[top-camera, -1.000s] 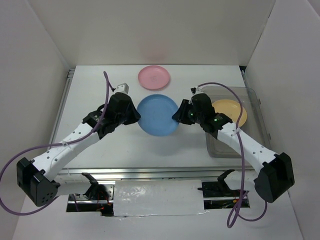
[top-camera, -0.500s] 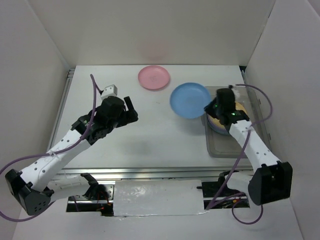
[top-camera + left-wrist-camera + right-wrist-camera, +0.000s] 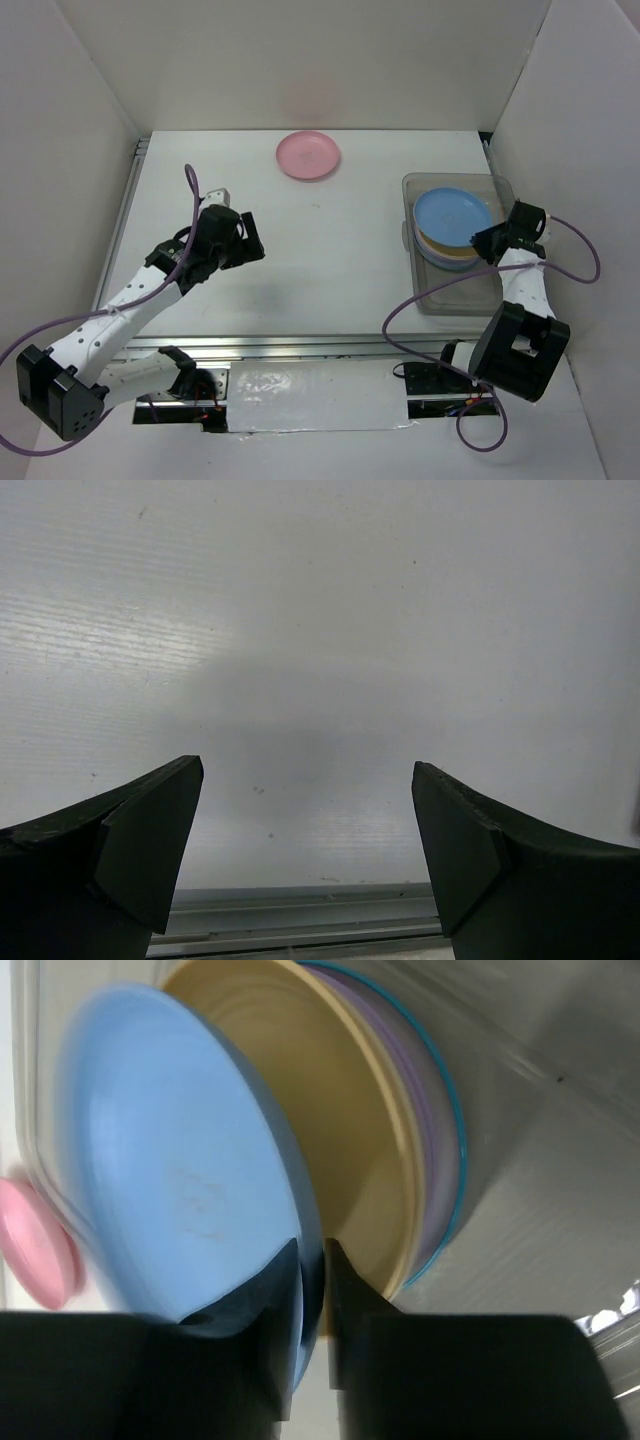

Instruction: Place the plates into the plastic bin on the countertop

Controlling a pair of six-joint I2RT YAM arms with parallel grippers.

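A blue plate (image 3: pixel 452 213) (image 3: pixel 170 1170) hangs tilted over the stack in the plastic bin (image 3: pixel 450 300) (image 3: pixel 560 1190). My right gripper (image 3: pixel 487 240) (image 3: pixel 313 1255) is shut on the plate's near rim. Under it lie a cream plate (image 3: pixel 360 1130) and a purple plate (image 3: pixel 430 1100), with a teal edge below them. A pink plate (image 3: pixel 308 155) (image 3: pixel 35 1245) rests at the back of the countertop (image 3: pixel 330 260). My left gripper (image 3: pixel 255 238) (image 3: pixel 308 810) is wide open over bare countertop on the left, holding nothing.
White walls close in the countertop on three sides. A metal rail (image 3: pixel 300 345) (image 3: pixel 300 910) runs along the near edge. The right arm's purple cable (image 3: pixel 420 295) loops over the bin's near left corner.
The left gripper let go of the blue plate, opened wide and drew back left. The right gripper carried the plate rightward, over the stack in the bin.
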